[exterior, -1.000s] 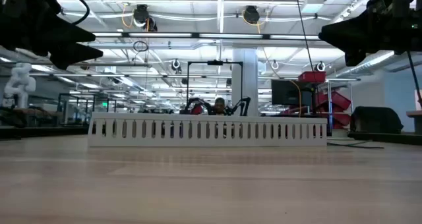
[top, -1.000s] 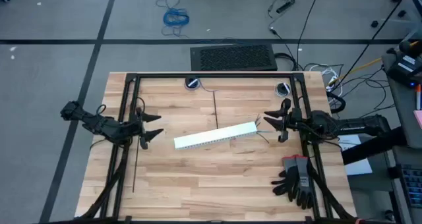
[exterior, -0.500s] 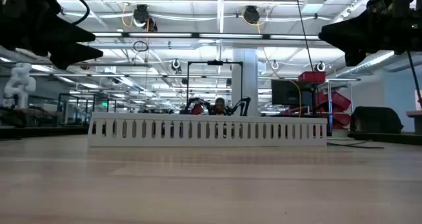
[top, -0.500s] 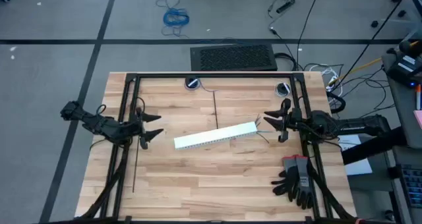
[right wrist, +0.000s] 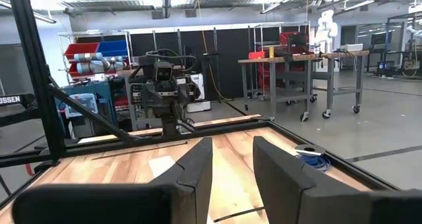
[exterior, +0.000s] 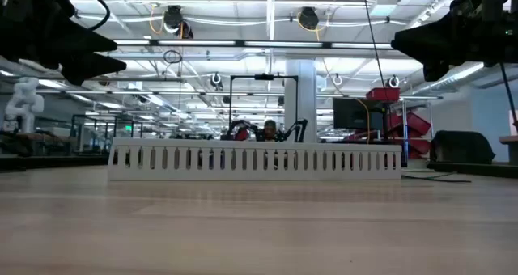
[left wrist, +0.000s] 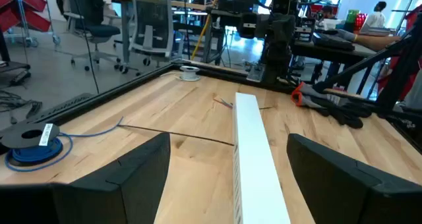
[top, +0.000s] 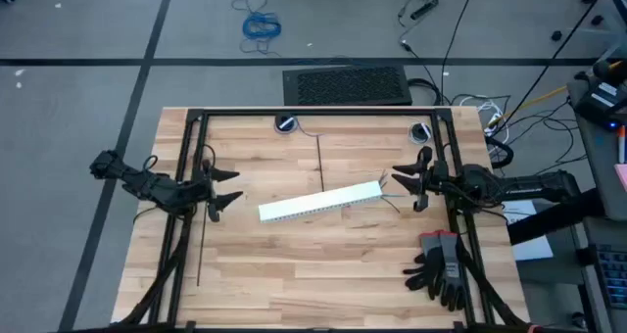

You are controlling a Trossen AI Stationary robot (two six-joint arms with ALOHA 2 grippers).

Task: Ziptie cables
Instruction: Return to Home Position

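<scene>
A white slotted duct (top: 321, 203) lies slantwise on the middle of the wooden table. A few thin cables (top: 390, 198) lie at its right end and show small in the left wrist view (left wrist: 224, 103). One thin black ziptie (top: 320, 162) lies flat beyond the duct. Another ziptie (top: 201, 247) lies flat near the left frame bar. My left gripper (top: 236, 186) hovers open left of the duct, fingers pointing at it (left wrist: 229, 140). My right gripper (top: 397, 178) hovers open just beyond the duct's right end (right wrist: 232, 141). Neither touches anything.
A black metal frame (top: 318, 114) rims the table. A blue wire spool and a whitish one sit at the far edge. Dark work gloves (top: 441, 266) lie at the near right. Bare wood shows near the front (top: 313, 264).
</scene>
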